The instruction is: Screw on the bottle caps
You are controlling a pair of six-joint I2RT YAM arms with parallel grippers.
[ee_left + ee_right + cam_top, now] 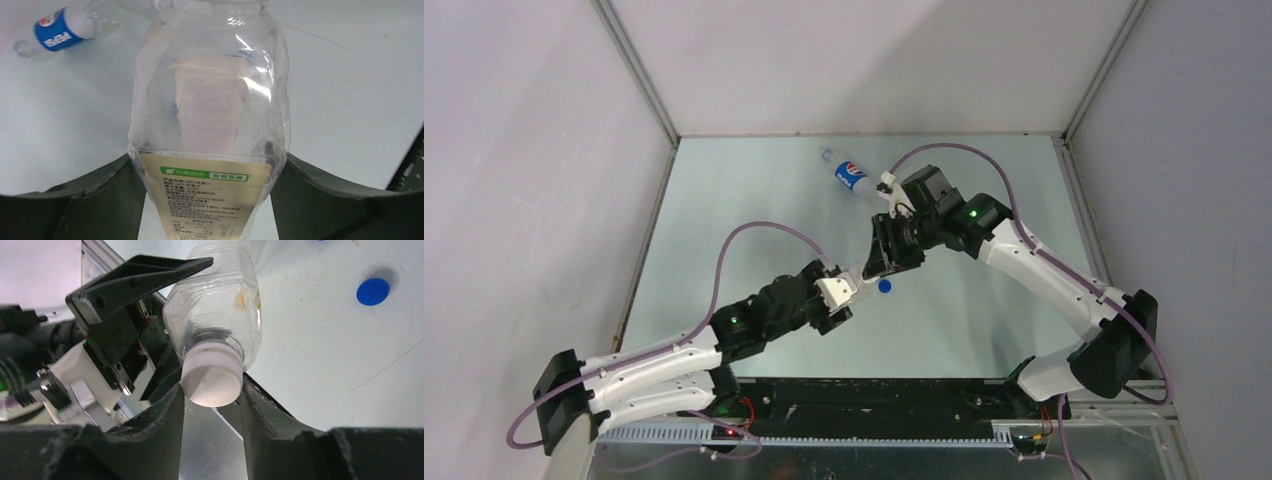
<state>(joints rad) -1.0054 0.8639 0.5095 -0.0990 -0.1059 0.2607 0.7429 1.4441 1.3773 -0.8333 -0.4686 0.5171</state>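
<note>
Where the two grippers meet in the top view, the wrists crowd the spot and the labelled bottle is almost wholly hidden behind them. In the left wrist view its neck runs off the top edge and its printed label is cut off at the bottom. The print is too small to read with any certainty. The left gripper is closed on the bottle's labelled lower body, with a dark finger pressed against each side, and holds it above the worktop. The right gripper is clamped narrowly on the white cap, which sits over the bottle's mouth. How far the cap is threaded on cannot be told. A blue cap lies flat on the worktop just beside the two grippers, touching neither. The Pepsi bottle lies on its side farther back on the worktop, well apart from the held bottle. Its neck end is clear and bears no cap.
</note>
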